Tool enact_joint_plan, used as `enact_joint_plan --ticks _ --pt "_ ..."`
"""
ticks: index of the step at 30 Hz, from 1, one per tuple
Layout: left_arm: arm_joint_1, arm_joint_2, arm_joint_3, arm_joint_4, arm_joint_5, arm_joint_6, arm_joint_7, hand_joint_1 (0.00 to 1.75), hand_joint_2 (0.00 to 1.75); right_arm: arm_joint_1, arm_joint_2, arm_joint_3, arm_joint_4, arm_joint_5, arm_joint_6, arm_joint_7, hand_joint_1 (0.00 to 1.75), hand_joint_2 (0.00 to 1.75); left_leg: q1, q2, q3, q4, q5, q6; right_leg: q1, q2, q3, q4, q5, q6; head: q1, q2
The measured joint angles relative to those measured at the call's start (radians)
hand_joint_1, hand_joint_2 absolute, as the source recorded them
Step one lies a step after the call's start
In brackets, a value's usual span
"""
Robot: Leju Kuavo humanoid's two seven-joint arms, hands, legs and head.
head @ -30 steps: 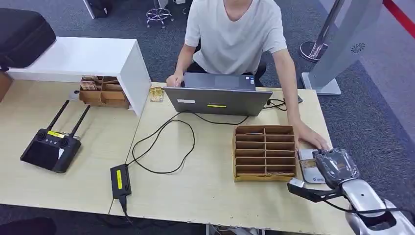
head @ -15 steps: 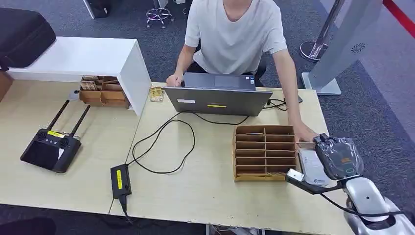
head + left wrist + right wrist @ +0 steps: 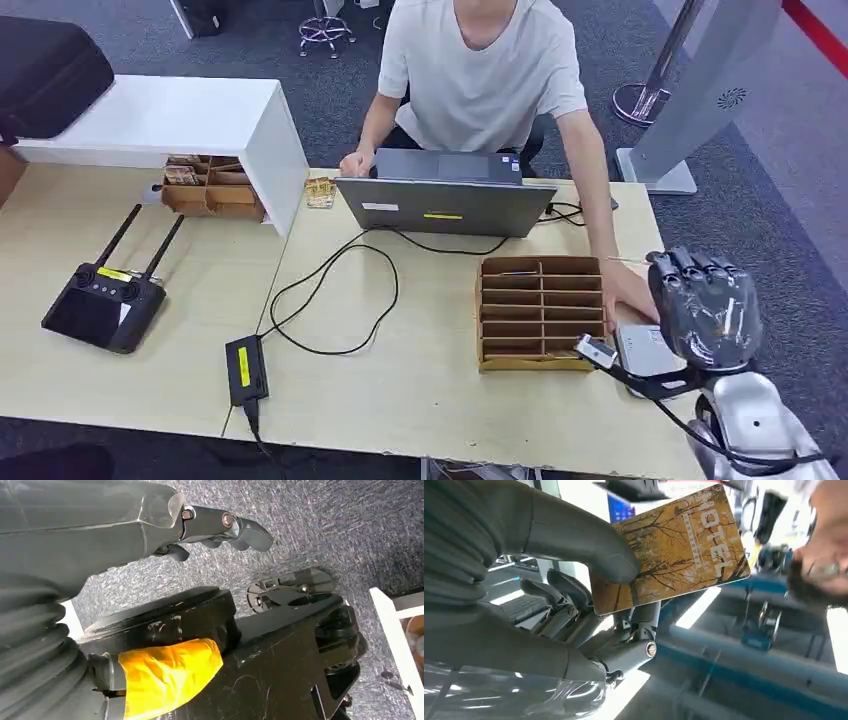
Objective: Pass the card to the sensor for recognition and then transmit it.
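Pinching the card (image 3: 669,547) between thumb and fingers, the right hand (image 3: 706,310) hangs at the table's (image 3: 420,390) four o'clock corner, above the grey sensor (image 3: 645,350) beside the cardboard sorter (image 3: 541,312). The card is orange-brown, printed with bare trees and white "HOTEL" lettering. In the right wrist view its long axis runs out from the thumb, free end away from the palm. The left hand (image 3: 220,527) hangs over carpet, fingers loosely extended, holding nothing.
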Motion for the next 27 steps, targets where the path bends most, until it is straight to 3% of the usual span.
enact_joint_plan --ticks 13,27 --pt "-0.001 0.000 0.000 0.000 -0.006 -0.005 -0.005 0.00 1.75 -0.091 0.055 -0.011 -0.008 0.008 0.031 -0.020 1.75 1.75 0.000 0.000 0.000 0.000 0.000 0.000 0.000 0.000 0.000 0.000 0.000 0.000 0.000 0.000" --pt "-0.001 0.000 0.000 0.000 -0.007 -0.005 -0.005 0.00 1.75 -0.099 0.066 -0.010 -0.003 0.008 0.031 -0.021 1.75 1.75 0.000 -0.001 -0.001 0.000 0.000 0.000 0.000 0.000 0.000 0.000 0.000 0.000 0.000 0.000"
